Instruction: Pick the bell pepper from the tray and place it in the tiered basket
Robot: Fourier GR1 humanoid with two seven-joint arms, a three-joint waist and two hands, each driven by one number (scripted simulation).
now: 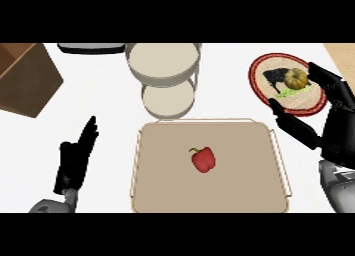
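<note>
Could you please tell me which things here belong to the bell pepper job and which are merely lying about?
For the job:
bell pepper
tray
tiered basket
right hand, open
left hand, open

Lying about:
patterned plate with a small squash
cardboard box
dark object at the far edge

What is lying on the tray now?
Only a red pepper lies on the tray, near its middle, and no robot hand touches it. Nothing covers the tray, so its whole floor shows.
</note>
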